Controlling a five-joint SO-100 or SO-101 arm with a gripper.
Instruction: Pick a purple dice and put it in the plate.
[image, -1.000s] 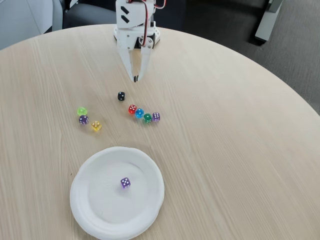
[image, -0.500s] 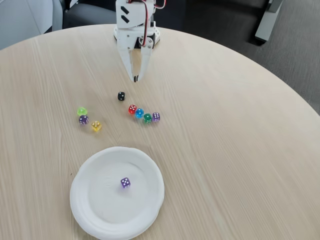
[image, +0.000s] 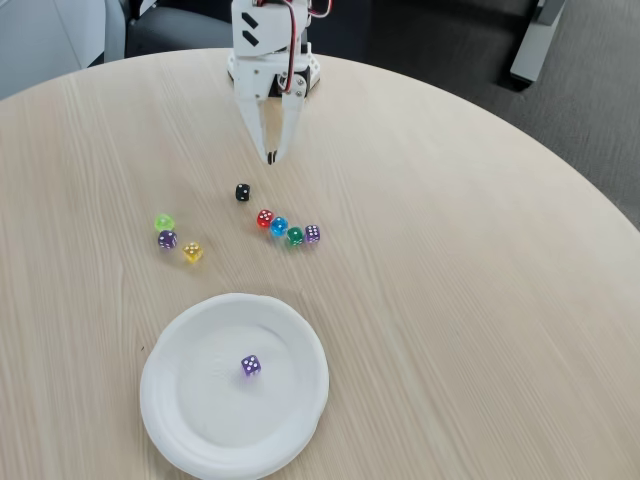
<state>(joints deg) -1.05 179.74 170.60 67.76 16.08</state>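
Note:
The purple dice (image: 250, 367) lies inside the white plate (image: 180, 400), a little right of its centre, white pips up. The plate sits in the near part of the view, on the round wooden table. My gripper (image: 270, 158) hangs at the far side of the table, pointing down, fingers shut together with nothing between them. It is well away from the plate, just beyond a black die (image: 243, 192).
Loose dice lie between gripper and plate: red (image: 265, 217), blue (image: 279, 226), green (image: 295, 236) and a pale lilac one (image: 312, 233) in a row. To the left lie a lime die (image: 164, 222), a dark purple die (image: 167, 239) and a yellow die (image: 193, 252).

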